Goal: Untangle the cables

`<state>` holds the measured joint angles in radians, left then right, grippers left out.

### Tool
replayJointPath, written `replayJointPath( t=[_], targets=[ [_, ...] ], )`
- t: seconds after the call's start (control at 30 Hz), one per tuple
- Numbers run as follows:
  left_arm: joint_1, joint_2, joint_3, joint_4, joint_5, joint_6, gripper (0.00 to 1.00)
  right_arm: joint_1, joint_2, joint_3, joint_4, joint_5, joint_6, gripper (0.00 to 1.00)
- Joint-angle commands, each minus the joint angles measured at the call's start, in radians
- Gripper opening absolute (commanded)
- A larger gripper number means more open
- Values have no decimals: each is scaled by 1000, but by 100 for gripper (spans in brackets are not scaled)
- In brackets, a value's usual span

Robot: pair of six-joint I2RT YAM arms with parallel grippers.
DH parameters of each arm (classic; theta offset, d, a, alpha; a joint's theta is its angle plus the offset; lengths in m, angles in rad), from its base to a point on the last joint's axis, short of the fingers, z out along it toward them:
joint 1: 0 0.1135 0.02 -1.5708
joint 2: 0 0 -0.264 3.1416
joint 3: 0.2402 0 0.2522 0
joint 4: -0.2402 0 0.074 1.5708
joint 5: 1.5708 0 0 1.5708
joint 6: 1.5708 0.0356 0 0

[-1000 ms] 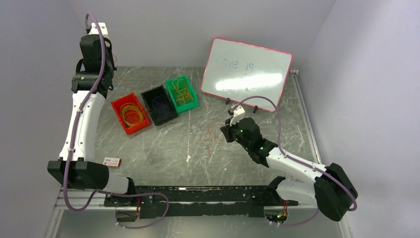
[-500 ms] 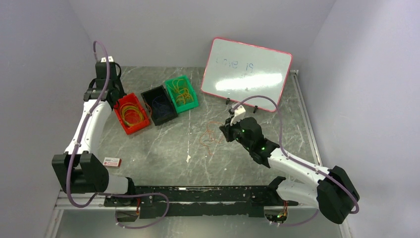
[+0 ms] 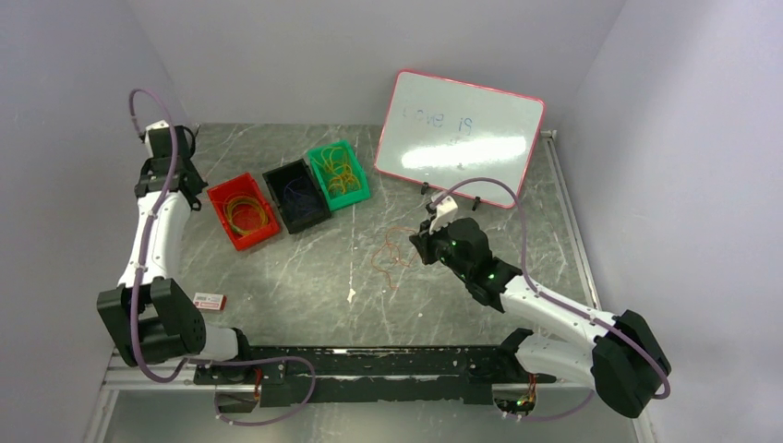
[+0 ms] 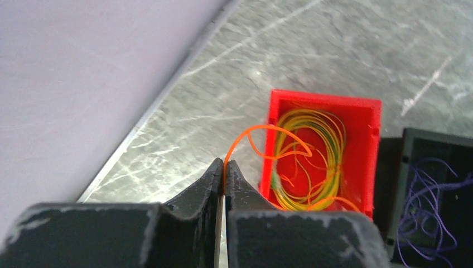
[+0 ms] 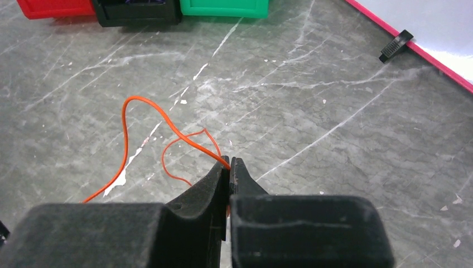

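Observation:
My left gripper [image 4: 224,163] is shut on a thin orange cable [image 4: 268,127], just left of the red bin [image 4: 323,100]. The cable arcs from the fingertips over the bin's near wall and lies across the coiled yellow cables [image 4: 329,145] inside. From above, this gripper [image 3: 187,197] sits at the red bin's [image 3: 222,191] left side. My right gripper [image 5: 229,161] is shut on another orange cable [image 5: 125,139] that loops over the table to its left. The top view shows that gripper [image 3: 417,247] beside those orange loops [image 3: 392,254] mid-table.
A black bin [image 3: 319,196] with dark blue cables [image 4: 424,190] and a green bin [image 3: 363,185] with yellow and orange cables stand right of the red bin. A whiteboard [image 3: 459,138] leans at the back right. A small white-and-red block [image 3: 210,301] lies near the left arm's base.
The left arm has come down from high at the back left and swung out to the left side of the red bin, with its cable. The right arm has barely moved.

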<state>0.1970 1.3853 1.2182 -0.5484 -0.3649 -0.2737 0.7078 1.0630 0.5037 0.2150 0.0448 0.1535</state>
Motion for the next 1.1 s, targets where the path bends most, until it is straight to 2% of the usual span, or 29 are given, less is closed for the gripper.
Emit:
replayJointPath(
  t=[0.0,0.13,0.3,0.7,0.93,1.07],
  targets=[
    [38,-33,28,47,-59,6,7,-3,8,37,-13,8,-2,10],
    [38,-26,26,64,-65,3,7,-2,-11,45,-18,4,-1,32],
    [38,-18,17,110,31,12,7,-3,-43,39,-17,11,-1,45],
    [37,41,-47,169,331,-51,7,-2,-51,27,15,-22,15,49],
    [36,40,-132,191,402,-84,7,-2,-44,27,27,-35,16,49],
    [37,41,-148,181,401,-84,7,-3,-13,37,112,-131,21,50]
  ],
)
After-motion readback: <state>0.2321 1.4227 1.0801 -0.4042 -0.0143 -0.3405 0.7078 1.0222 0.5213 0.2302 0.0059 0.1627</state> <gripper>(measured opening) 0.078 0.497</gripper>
